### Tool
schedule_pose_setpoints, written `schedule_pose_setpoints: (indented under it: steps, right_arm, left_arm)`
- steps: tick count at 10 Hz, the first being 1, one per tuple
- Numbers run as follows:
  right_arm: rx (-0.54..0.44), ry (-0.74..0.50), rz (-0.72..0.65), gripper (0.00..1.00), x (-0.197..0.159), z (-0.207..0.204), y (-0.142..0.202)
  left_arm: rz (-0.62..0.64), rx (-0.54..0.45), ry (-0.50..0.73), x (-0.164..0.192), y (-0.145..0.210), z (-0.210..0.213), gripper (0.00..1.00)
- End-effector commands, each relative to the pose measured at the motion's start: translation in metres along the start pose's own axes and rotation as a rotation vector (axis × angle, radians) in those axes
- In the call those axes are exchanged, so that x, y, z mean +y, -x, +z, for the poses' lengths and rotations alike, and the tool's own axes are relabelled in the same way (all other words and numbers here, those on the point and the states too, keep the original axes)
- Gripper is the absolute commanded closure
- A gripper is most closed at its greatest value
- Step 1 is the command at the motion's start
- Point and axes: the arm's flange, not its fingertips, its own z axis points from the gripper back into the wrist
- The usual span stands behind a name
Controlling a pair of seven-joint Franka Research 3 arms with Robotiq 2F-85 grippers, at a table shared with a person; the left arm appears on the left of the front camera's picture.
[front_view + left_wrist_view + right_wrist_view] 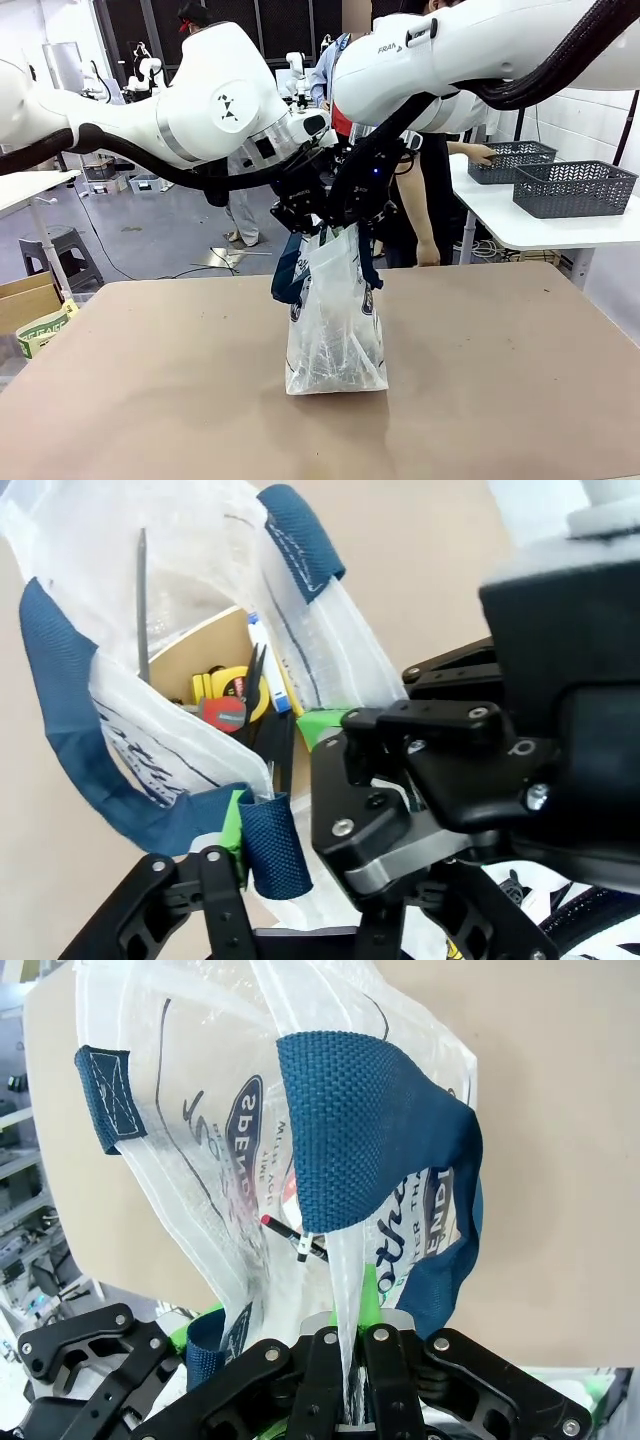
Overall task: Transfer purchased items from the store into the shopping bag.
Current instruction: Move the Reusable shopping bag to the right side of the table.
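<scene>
- Right gripper [345, 1355] was seen clamped on the clear rim of the shopping bag [335, 330]; left gripper [285, 855] stood part-open, a navy strap [272, 845] lying loose against one pad.
- Directly below both grippers, the bag stood upright on the table [150, 380], mouth upward.
- One bag, two navy straps and two grey baskets [575, 188] were counted, the baskets close together on a side table, nearer the right arm.
</scene>
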Motion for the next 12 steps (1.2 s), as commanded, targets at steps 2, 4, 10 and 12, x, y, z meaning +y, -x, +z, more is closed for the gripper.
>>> schedule_pose_setpoints:
  steps: [2, 4, 10, 12]
  right_arm:
    - [-0.006, -0.035, -0.032, 1.0, 0.002, -0.002, -0.004]
    - [-0.004, -0.035, -0.034, 1.0, 0.002, -0.003, -0.005]
    - [0.0, -0.036, -0.036, 1.0, 0.001, -0.004, -0.005]
    - [0.001, -0.038, -0.036, 1.0, 0.001, -0.005, -0.005]
  left_arm:
    - [-0.025, -0.019, 0.093, 0.006, 0.008, 0.009, 0.0]
    - [-0.04, -0.029, 0.128, 0.005, 0.009, 0.014, 0.0]
    - [-0.033, -0.044, 0.146, 0.002, 0.009, 0.014, 0.0]
    - [-0.027, -0.012, 0.127, -0.001, 0.008, 0.003, 0.0]
